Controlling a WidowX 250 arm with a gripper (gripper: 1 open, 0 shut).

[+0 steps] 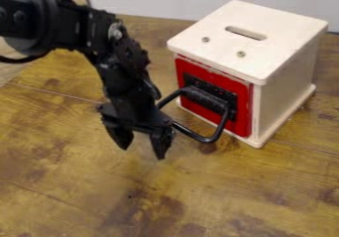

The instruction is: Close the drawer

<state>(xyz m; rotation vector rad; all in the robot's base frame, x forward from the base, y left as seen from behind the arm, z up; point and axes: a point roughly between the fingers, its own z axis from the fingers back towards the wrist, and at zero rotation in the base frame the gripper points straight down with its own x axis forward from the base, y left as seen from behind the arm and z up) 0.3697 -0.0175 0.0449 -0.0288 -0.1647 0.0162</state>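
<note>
A black robot arm (79, 38) reaches in from the far left over a worn wooden worktop (79, 181), its claw (141, 142) pointing down with the two fingers spread apart and gripping nothing. The fingertips (162, 150) hang just above the boards, near and to the left of a cream wooden box (272, 53) that stands on the right of the worktop. The glossy red drawer (209, 90) sits in the box's left-facing side, its red front panel toward the arm. The large black loop handle (196, 120) juts out from the drawer toward the near left, and the claw stands just beside its outer end; whether they touch cannot be told. A narrow slot (245, 31) marks the top of the box.
</note>
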